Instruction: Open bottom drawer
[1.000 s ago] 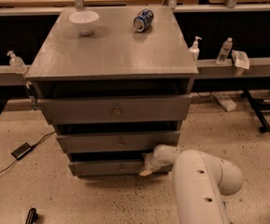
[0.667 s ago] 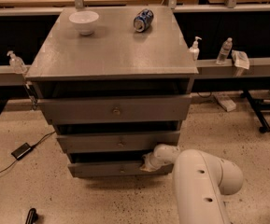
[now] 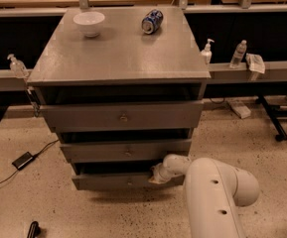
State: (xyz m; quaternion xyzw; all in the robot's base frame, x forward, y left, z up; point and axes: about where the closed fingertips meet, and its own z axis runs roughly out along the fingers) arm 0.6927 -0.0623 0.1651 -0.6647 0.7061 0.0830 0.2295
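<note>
Bottom drawer (image 3: 108, 182) sits lowest in the grey cabinet (image 3: 118, 58), toward six o'clock in view; the white arm (image 3: 217, 192) reaches in from five o'clock, its gripper (image 3: 159, 174) at the front's upper right edge, grasp impossible to tell. Best pull straight and level toward six o'clock: off-centre from the knob (image 3: 129, 182), it may skew

My bottom drawer (image 3: 108, 181) is the lowest grey flat front in the cabinet, at six o'clock below the middle drawer. It sits level, with a small round knob at its centre and a dark gap along its top edge. My gripper (image 3: 157, 175) is at its two o'clock corner.
</note>
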